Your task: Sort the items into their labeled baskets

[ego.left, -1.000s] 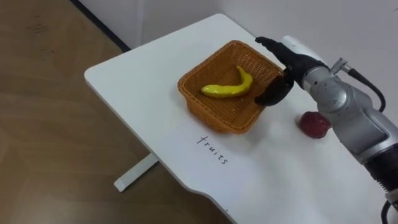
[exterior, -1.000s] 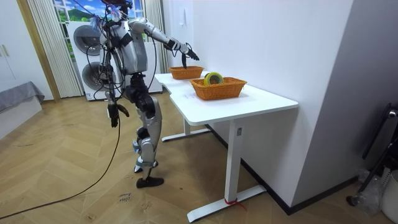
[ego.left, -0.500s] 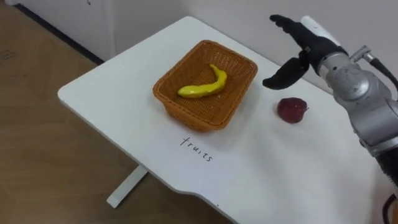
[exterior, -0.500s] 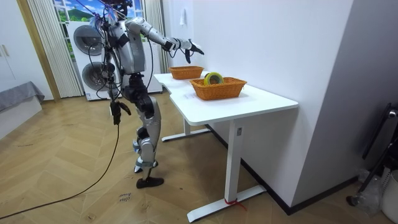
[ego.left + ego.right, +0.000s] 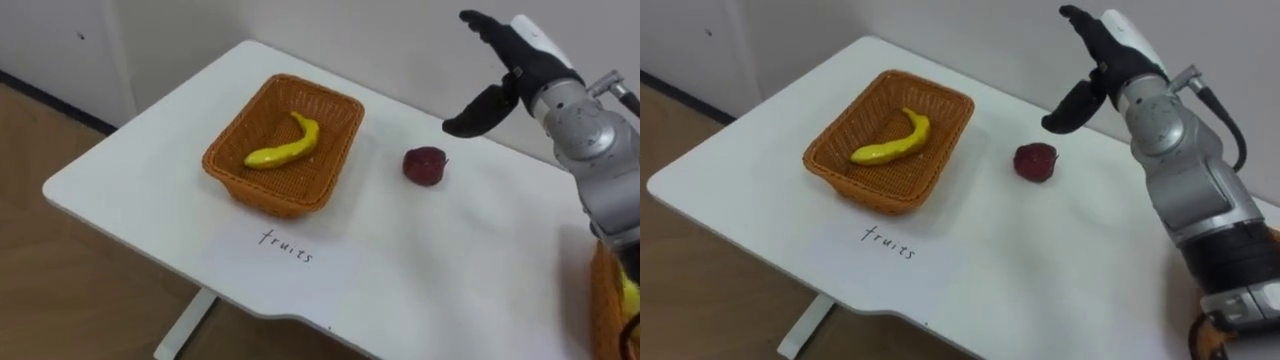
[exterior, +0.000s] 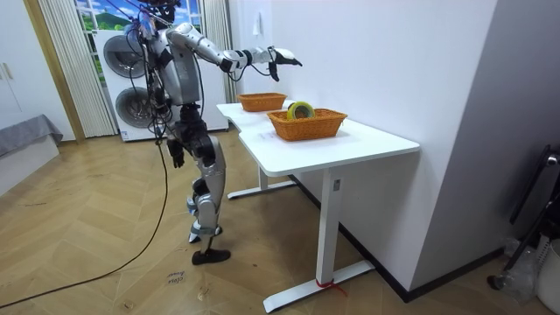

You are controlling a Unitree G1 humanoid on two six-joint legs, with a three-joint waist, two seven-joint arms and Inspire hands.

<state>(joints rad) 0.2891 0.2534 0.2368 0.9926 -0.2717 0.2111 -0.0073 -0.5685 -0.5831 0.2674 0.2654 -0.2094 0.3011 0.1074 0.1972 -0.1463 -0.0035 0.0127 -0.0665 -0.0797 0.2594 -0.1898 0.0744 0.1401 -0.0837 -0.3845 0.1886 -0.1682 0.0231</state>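
My right hand [image 5: 512, 68] hovers above the table's [image 5: 400, 260] far edge, fingers spread, holding nothing. 1 apple [image 5: 425, 165] sits on bare tabletop, near the fruit basket [image 5: 275, 200] but apart; 1 banana [image 5: 283, 148] lies inside. The room view adds a second basket [image 6: 306, 124] with a tape roll [image 6: 300, 110], and my left hand [image 6: 178, 156] beside my hip.

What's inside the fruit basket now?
One yellow banana lies in the basket, on its woven floor. The near wall hides a strip of that floor. The red apple sits outside, on the table.
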